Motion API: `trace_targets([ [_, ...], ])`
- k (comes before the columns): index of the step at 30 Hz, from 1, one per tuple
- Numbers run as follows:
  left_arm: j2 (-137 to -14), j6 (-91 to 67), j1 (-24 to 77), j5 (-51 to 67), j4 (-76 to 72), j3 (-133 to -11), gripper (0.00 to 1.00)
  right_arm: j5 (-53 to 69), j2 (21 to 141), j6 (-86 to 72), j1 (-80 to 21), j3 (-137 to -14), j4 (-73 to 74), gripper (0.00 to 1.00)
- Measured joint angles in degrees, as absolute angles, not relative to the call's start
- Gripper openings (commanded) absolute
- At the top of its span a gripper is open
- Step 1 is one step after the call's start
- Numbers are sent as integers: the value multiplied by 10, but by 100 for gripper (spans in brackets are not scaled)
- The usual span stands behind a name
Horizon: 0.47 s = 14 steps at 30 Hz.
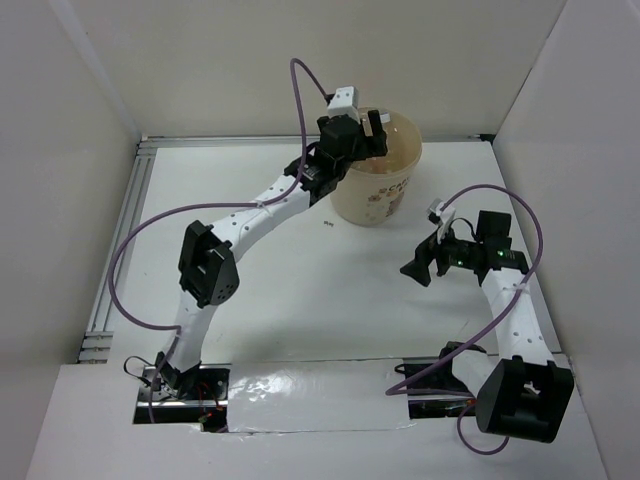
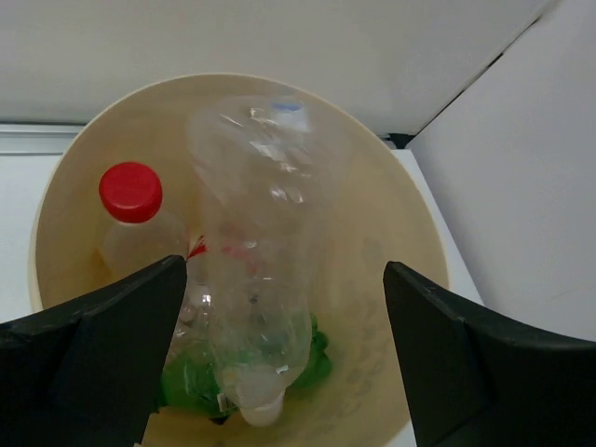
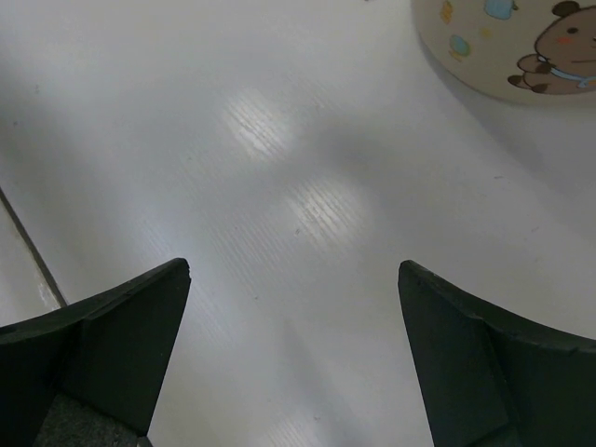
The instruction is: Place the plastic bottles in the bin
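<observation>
The beige bin (image 1: 378,190) stands at the back of the table. My left gripper (image 1: 366,133) hangs over its mouth, open, with nothing between its fingers. In the left wrist view, below the left gripper (image 2: 284,268), a clear bottle (image 2: 253,233) is falling cap-down into the bin (image 2: 391,214), free of the fingers. Beside it stands a red-capped bottle (image 2: 131,192), and a green bottle (image 2: 186,384) lies underneath. My right gripper (image 1: 424,266) is open over bare table to the right of the bin. In its own view the right gripper (image 3: 294,267) holds nothing, and the bin's printed side (image 3: 521,47) shows at top right.
White walls enclose the table on three sides. An aluminium rail (image 1: 118,250) runs along the left edge. A strip of shiny tape (image 1: 310,395) covers the near edge between the arm bases. A small dark mark (image 1: 328,224) lies left of the bin.
</observation>
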<state>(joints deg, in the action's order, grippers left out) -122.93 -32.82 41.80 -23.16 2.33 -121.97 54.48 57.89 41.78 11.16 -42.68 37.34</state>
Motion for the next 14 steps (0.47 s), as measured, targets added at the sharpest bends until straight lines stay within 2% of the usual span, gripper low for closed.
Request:
trace_targets([
  [4,-1219,-314,418,-224,30,-1196,100,492,578,340,112,-427,335,100],
  [7,-1167,-295,417,-205,33,-1144,100,429,578,268,112,-427,298,100],
  [10,-1044,-265,417,-166,21,-1020,100,343,578,206,114,-428,261,100],
  [14,-829,-238,417,-132,-31,-795,100,264,578,159,118,-428,225,100],
])
